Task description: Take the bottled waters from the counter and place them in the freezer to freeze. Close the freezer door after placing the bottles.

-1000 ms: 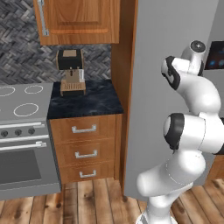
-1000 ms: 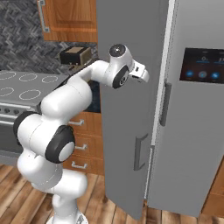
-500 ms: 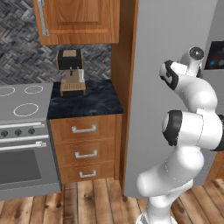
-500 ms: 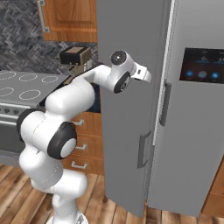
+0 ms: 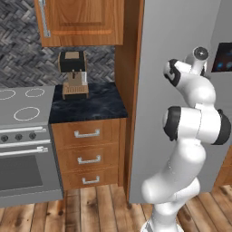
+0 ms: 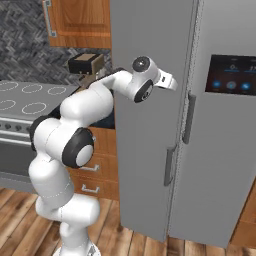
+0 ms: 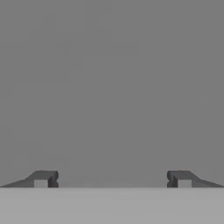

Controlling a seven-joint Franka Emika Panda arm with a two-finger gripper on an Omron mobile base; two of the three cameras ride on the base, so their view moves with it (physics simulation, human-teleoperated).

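Note:
The freezer door [image 6: 147, 130] is a tall plain grey panel and it stands nearly shut; it also rises behind my arm as the freezer door [image 5: 154, 90]. My gripper [image 6: 174, 85] is held high, close in front of the door's right edge. Seen from the hand, the gripper [image 7: 111, 180] is open, its fingertips [image 7: 42, 179] wide apart with nothing between them, facing flat grey door surface. The black marbled counter [image 5: 97, 106] lies left of the freezer. The bottled waters are out of view.
A brown coffee machine [image 5: 73, 74] stands on the counter's back left. A grey stovetop [image 5: 22, 106] with an oven below adjoins the counter. A wooden wall cupboard [image 5: 81, 20] hangs above. The right fridge door carries a dark blue-lit panel [image 6: 232, 75].
The hand has crept a little to the right, nearer the freezer door's right edge. The jaws have stayed wide open.

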